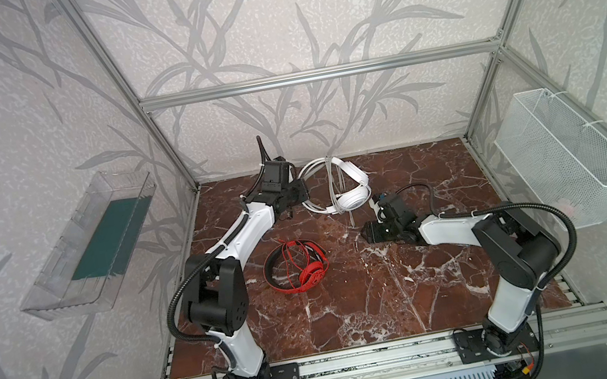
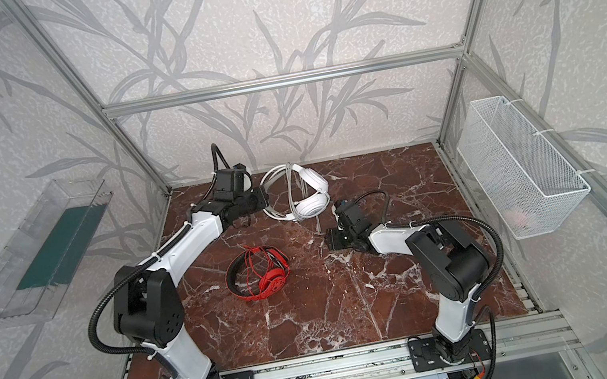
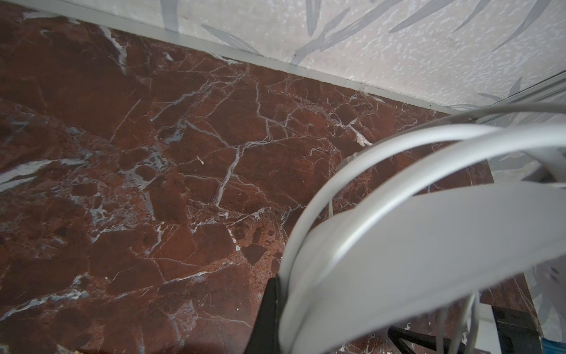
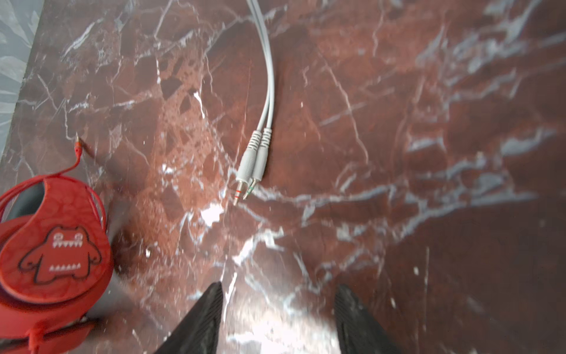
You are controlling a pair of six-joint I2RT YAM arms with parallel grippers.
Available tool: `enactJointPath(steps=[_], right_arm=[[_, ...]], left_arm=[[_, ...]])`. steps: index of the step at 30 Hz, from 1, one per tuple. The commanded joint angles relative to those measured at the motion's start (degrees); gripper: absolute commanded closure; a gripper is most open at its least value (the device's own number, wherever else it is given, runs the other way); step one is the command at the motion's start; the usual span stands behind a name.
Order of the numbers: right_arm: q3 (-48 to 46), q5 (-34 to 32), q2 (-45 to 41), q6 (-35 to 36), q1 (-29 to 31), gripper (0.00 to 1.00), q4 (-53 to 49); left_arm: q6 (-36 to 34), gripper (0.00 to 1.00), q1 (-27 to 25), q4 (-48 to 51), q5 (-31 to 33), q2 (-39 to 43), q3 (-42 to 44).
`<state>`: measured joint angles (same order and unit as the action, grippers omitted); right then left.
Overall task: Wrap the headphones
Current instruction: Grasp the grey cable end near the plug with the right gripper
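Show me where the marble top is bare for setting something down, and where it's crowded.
Bare: the front of the table, from its near edge to the red headphones; the back right corner, beyond the right gripper. Crowded: back left, where the left gripper is closed on the white headphones, whose plugs trail mid-table.

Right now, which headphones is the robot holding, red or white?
The white headphones: the left gripper pinches their band with its fingers. The red headphones lie alone, untouched.
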<state>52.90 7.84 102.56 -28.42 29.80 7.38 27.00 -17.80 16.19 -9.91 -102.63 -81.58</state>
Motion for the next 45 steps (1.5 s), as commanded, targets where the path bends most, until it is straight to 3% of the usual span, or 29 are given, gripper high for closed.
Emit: enactJointPath(steps=[1, 7, 19, 28, 35, 45], right_arm=[[4.1, -2.7, 3.4, 2.2, 0.2, 0.41, 0.7], [7.9, -3.0, 7.9, 3.7, 0.6, 0.42, 2.5], [12.5, 1.7, 12.0, -6.0, -0.7, 0.42, 4.6], [25.2, -2.0, 18.9, -10.8, -0.8, 0.42, -10.8], [31.7, -3.2, 23.7, -15.7, -0.5, 0.48, -19.4], [37.0, -6.0, 27.8, -12.3, 0.9, 0.54, -27.9]], left_arm=[[4.3, 1.0, 1.0, -4.3, -1.0, -0.4, 0.0], [5.3, 1.0, 2.2, -4.0, -1.7, -1.7, -0.3], [5.8, 1.0, 3.8, -3.7, -4.8, -3.7, -0.6], [6.7, 1.0, 4.6, -4.0, -5.3, -3.5, 0.0], [7.5, 1.0, 5.0, -5.3, -6.0, -2.9, 1.3], [10.3, 1.0, 6.4, -7.5, -8.6, -2.8, 2.7]])
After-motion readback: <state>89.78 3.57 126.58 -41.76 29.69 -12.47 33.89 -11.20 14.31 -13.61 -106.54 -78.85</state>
